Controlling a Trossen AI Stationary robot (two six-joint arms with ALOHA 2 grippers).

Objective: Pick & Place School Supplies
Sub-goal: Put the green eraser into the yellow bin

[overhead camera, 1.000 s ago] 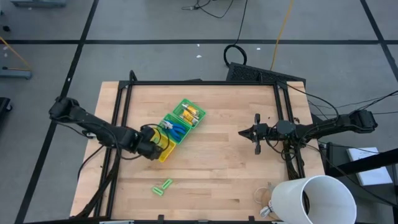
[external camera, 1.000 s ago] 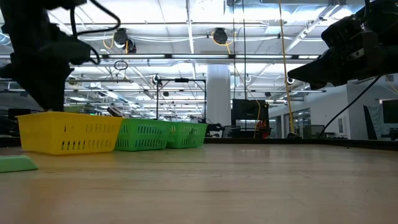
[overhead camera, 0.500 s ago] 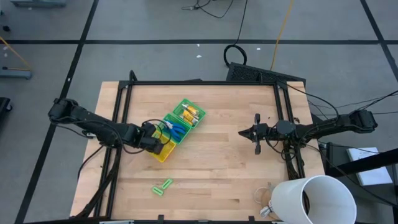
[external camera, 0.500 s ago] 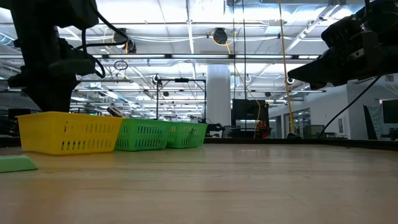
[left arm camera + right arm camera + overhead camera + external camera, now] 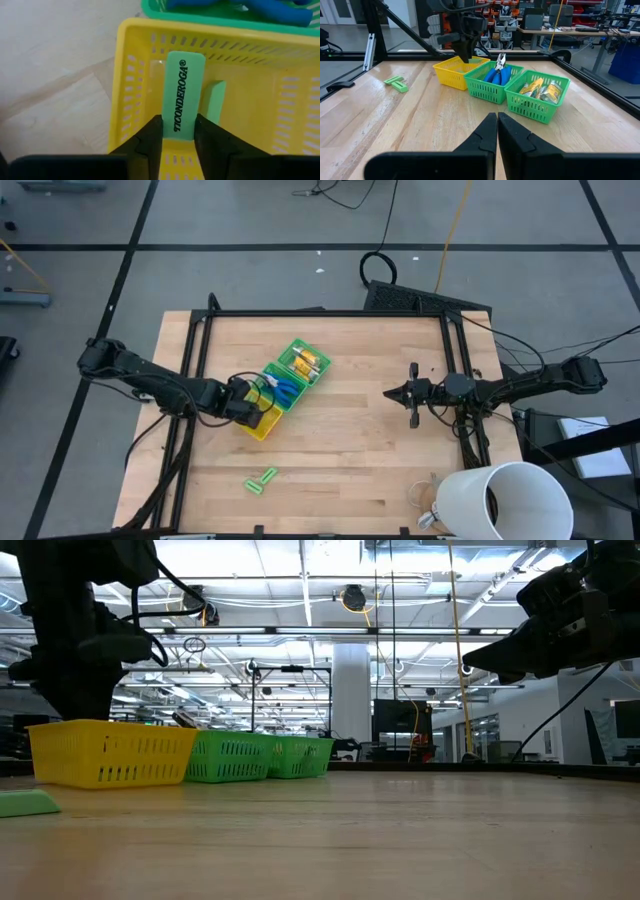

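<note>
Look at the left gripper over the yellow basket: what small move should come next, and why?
Probably open the left gripper wider and lift clear. Its fingers flank a light-green eraser already inside the yellow basket, beside another eraser there. Two more green erasers wait on the table.

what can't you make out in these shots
- High view: the yellow basket's contents, hidden under the left claw.
- Low view: all basket contents, behind the mesh walls; the green eraser is cut off by the picture's edge.
- Left wrist view: whether the fingers still pinch the Ticonderoga eraser.
- High view: the white cup's inside, cut off by the edge.
</note>
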